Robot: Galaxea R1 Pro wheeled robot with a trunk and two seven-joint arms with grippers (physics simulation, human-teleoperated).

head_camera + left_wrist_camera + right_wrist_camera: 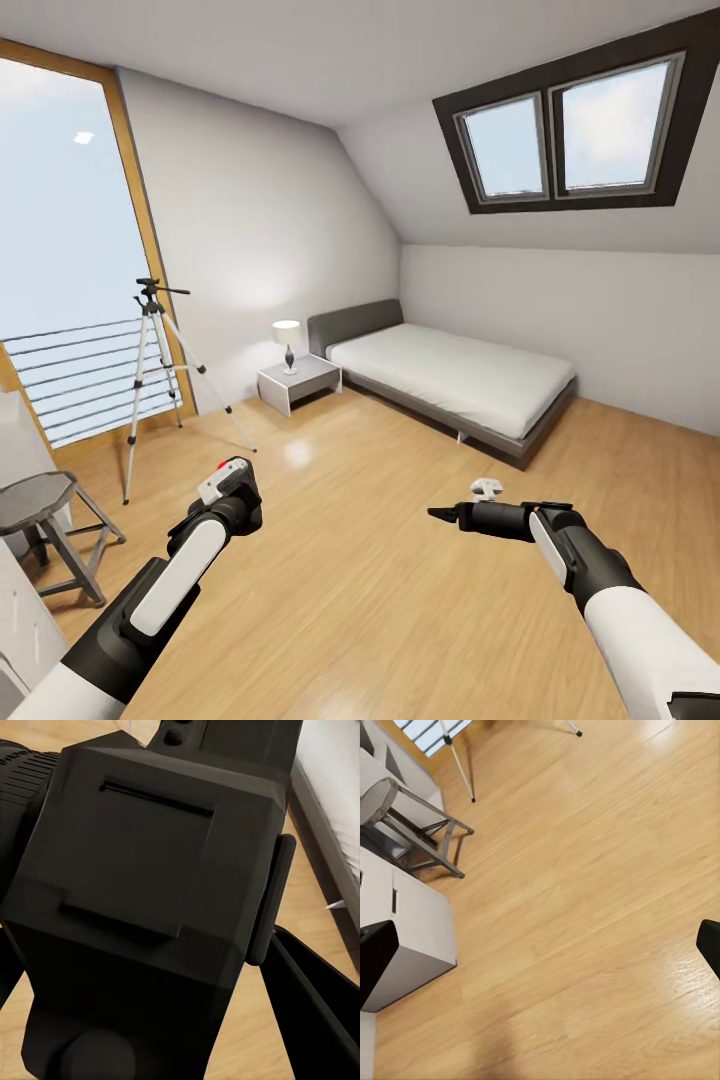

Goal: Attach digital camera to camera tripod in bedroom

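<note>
Bedroom floor [380,600]; left hand [228,482] clamped on digital camera [142,907], right hand [445,514] apart, tripod [152,370] far.

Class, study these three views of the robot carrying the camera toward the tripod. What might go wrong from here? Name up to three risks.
1. The digital camera sits in the left gripper well short of the camera tripod; it may slip during the approach.
2. The tripod's thin legs splay wide, so a nudge might topple it.
3. The grey stool stands beside the left arm and could be clipped.
</note>
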